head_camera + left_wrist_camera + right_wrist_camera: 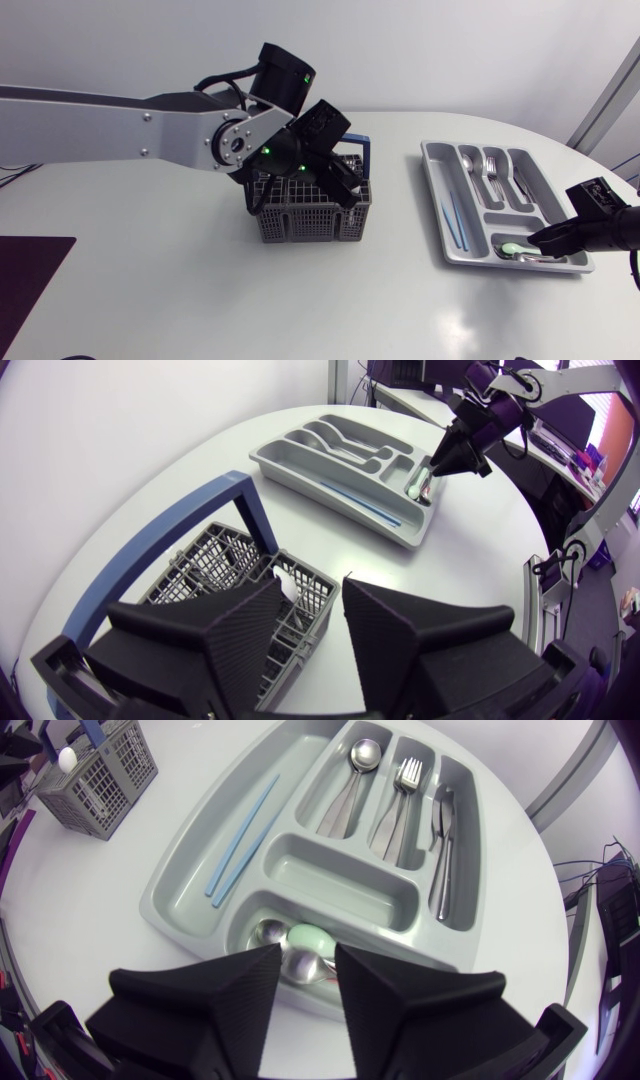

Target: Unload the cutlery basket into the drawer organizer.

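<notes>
Hangs the left jaws spread above the cutlery basket (310, 215), pinching nothing, probably lined up to dip for the next piece (something white (285, 585) pokes up inside). Leaves that basket mid-counter (150, 270): square grey plastic lattice with a blue bail handle (255, 515). Sets the right jaws slightly parted over the drawer organizer (430, 170) at its cross compartment, gripping nothing, just above the small spoons (270, 935) and a mint-green piece (310, 938). Sorts by kind in a smooth moulded grey tray: spoons, forks (405, 780), knives lengthwise, pale blue chopsticks (243, 838) in the side slot.
</notes>
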